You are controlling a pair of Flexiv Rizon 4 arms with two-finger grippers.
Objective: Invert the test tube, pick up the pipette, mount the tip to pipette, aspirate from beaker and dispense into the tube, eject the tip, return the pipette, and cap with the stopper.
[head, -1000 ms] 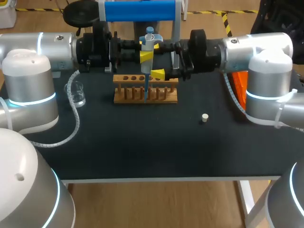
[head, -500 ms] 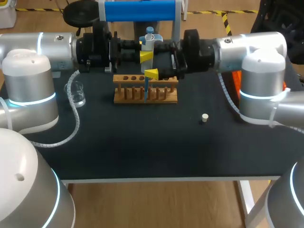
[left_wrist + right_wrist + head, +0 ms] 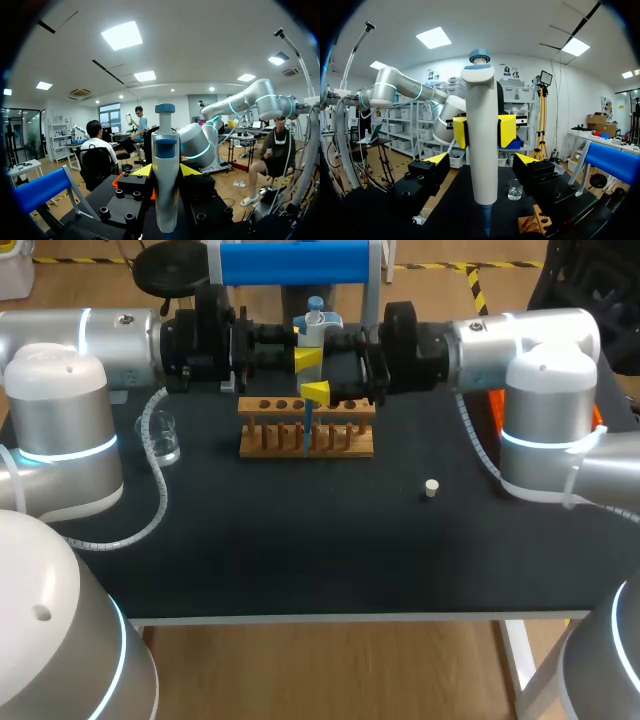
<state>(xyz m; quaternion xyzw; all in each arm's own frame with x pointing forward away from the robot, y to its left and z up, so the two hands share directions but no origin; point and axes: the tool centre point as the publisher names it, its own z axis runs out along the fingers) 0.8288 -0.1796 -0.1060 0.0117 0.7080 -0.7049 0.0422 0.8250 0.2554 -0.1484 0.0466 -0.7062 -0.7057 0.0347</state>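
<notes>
Your left end effector [image 3: 308, 358] is clamping the pipette [image 3: 312, 335] upright above the rack [image 3: 270, 440], so its blue tip [image 3: 485, 220] is pointing down at the rack's holes. Your right end effector [image 3: 481, 159] is standing wide, with a finger on either side of the pipette, probably to steady it. The beaker [image 3: 165, 438] is waiting left of the rack and the stopper [image 3: 431, 488] right of it, both on the worktop [image 3: 300, 540].

My left arm [image 3: 100, 335] and right arm [image 3: 520, 335] reach in level and meet mid-surface. The left end effector [image 3: 308, 358] pinches the pipette [image 3: 314, 325]. The right end effector [image 3: 316, 392] has its fingers spread wide.
</notes>
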